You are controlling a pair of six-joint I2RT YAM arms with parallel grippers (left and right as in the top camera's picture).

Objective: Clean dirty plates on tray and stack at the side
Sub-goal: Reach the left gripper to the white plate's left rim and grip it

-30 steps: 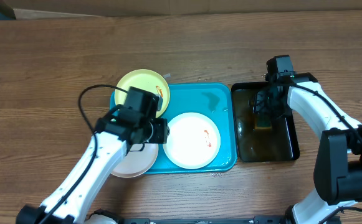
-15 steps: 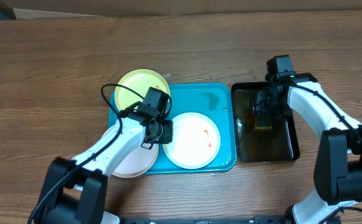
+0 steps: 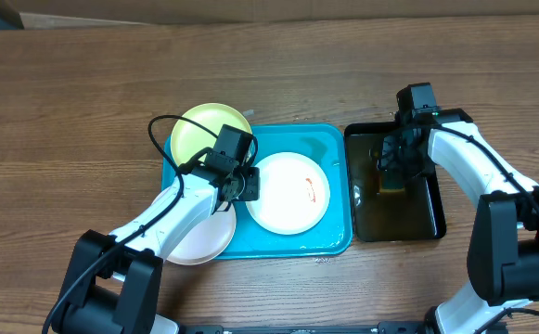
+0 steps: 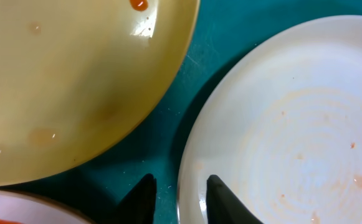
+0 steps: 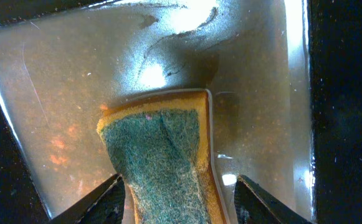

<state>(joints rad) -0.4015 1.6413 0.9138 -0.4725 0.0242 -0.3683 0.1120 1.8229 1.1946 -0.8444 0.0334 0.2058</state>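
A white plate (image 3: pixel 289 192), marked with a thin orange-red smear right of its centre, is seen lying flat inside the turquoise tray (image 3: pixel 336 148), towards the tray's right half. Its left rim is straddled by the left gripper (image 4: pixel 181 180): one finger (image 4: pixel 221 198) is set over the plate's surface and the other on the tray floor just beside the rim. The jaws are only narrowly parted, and whether the rim is pinched cannot be told.

A yellow plate (image 3: pixel 204 130), spotted with red near its edge, is laid across the tray's far left corner, partly over the wooden table (image 3: pixel 83 93). A second white plate (image 3: pixel 199 243) overhangs the tray's near left corner, half hidden by the left arm.

Just right of the tray, a black tray (image 3: pixel 427 218) holding murky water is found. In it, a yellow sponge (image 5: pixel 159 155) with a green scouring face is flanked by the right gripper (image 5: pixel 181 182), its jaws at middling width. Whether the sponge is squeezed cannot be told.
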